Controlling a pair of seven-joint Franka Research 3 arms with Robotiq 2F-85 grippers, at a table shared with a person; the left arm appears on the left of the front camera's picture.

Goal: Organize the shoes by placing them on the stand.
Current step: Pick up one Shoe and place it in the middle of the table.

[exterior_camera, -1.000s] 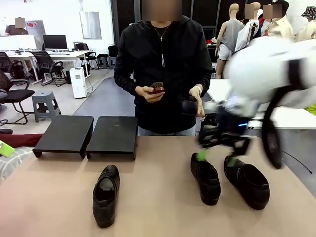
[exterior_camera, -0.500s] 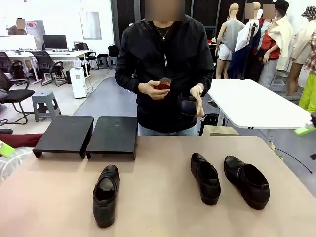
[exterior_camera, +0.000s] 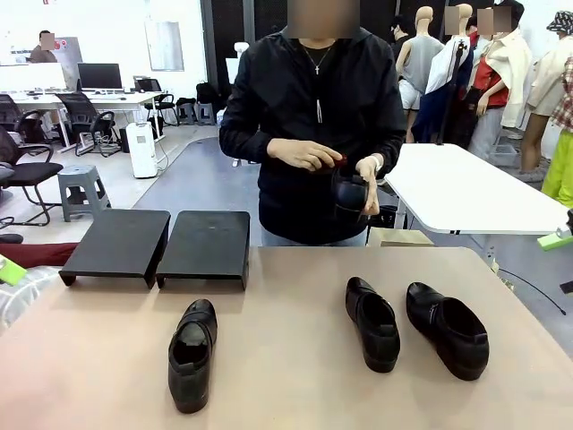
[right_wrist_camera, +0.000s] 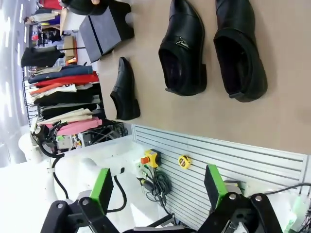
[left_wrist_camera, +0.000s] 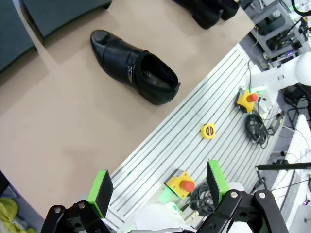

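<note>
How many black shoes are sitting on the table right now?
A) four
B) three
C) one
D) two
B: the lone shoe lies at the left, the middle shoe and right shoe lie side by side, and the person holds the fourth shoe.

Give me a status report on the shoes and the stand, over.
Left gripper open, right gripper open, both empty. Three shoes on table, stand bare. Fourth shoe in person's hands.

Wide bare table [exterior_camera: 286, 376] separates the left shoe [exterior_camera: 192, 354] from the right pair [exterior_camera: 373, 323]; stand [exterior_camera: 204, 244] unblocked.
</note>
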